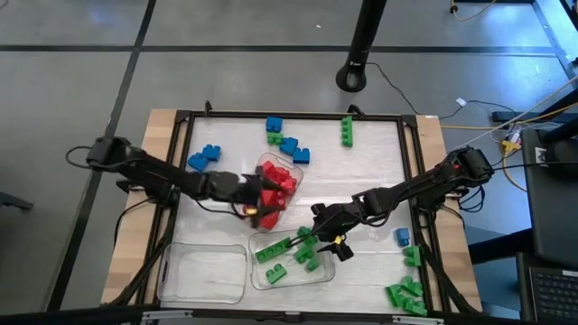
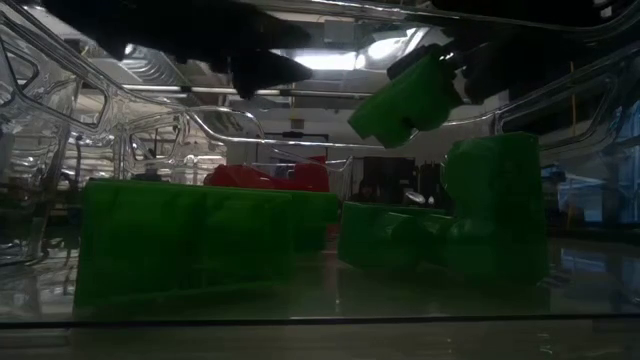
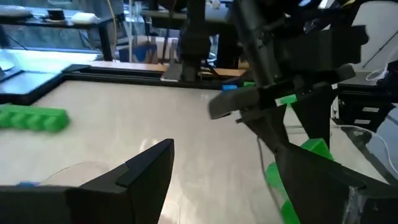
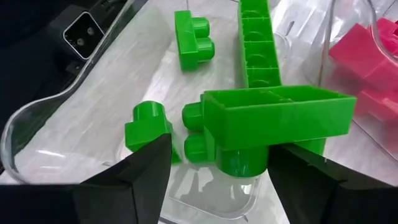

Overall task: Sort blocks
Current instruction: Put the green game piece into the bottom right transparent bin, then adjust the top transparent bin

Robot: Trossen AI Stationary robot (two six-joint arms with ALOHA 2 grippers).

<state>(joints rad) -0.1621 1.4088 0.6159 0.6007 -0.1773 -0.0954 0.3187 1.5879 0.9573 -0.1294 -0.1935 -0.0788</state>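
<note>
While the sorting is clearly underway, I'd say it's somewhere around the halfway mark, not close to finished. From the high view, a clear tray (image 1: pixel 283 170) in the middle of the counter (image 1: pixel 379 162) already has a pile of red blocks (image 1: pixel 278 181) in it, and a second tray (image 1: pixel 327 276) nearer the front edge holds a handful of green blocks (image 1: pixel 275 253). A third tray (image 1: pixel 203 273) next to that one looks like it has nothing in it yet, so my guess is blue hasn't been started.

What's left loose: a few blue blocks (image 1: pixel 204 158) on the left side, a blue and green cluster (image 1: pixel 287 143) toward the far edge, a green stack (image 1: pixel 347 131) by the far rail, one blue block (image 1: pixel 402 236) on the right, and a bunch of green ones (image 1: pixel 406 294) in the front right corner.

The right tool (image 4: pixel 217 168) is clamped on a short green block (image 4: pixel 273 123) and holds it just above the green tray, so that one looks about to be dropped in. The brick is chunky solid plastic, hollow underneath with round studs, and it's hanging tilted in the low view.

The left tool (image 1: pixel 256 204) is at the front edge of the red tray; it's partly open and not holding anything
</note>
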